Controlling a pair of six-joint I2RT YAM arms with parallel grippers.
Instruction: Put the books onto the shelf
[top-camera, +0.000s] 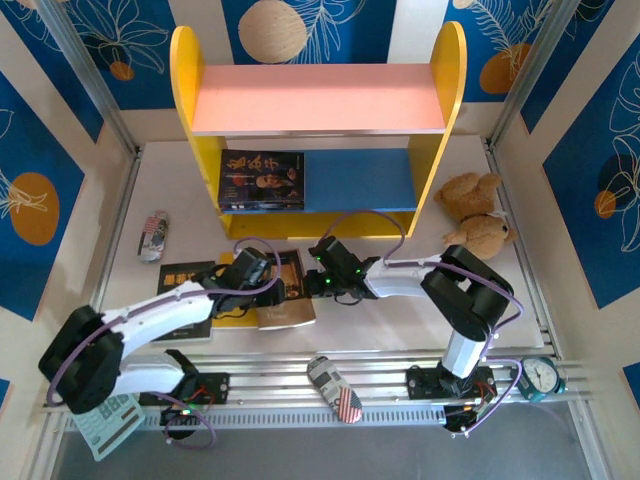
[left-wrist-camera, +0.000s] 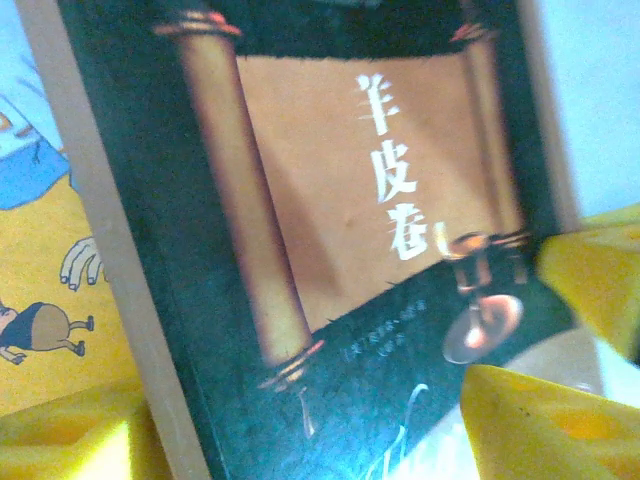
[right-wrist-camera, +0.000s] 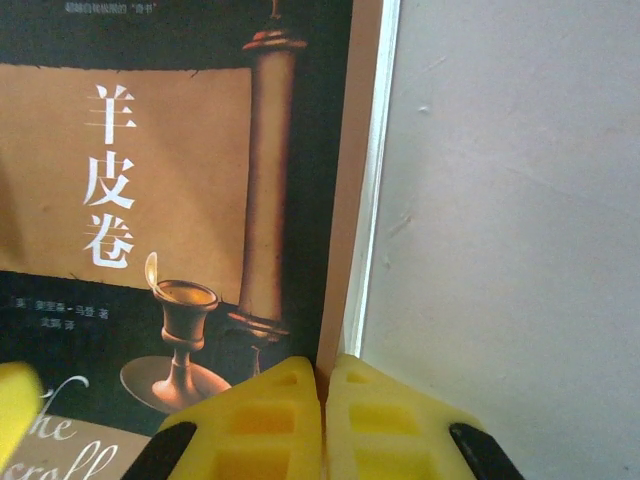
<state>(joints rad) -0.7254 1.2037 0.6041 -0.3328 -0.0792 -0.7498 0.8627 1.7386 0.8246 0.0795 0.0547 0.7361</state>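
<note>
One shelved book (top-camera: 261, 180). Your right pincer (right-wrist-camera: 325, 400), closed, meets the orange-panel book (right-wrist-camera: 170, 200) at its edge; left pincer (left-wrist-camera: 300, 420) gapes over it. Next, probably: grip, lift.

There were one shelf (top-camera: 320, 100) and two robot arms (top-camera: 150, 315). At least four books (top-camera: 261, 180) could be counted, since the arms covered part of the pile. There were also two cans (top-camera: 153, 237), one teddy bear (top-camera: 478, 222) and one alarm clock (top-camera: 541, 375).
</note>
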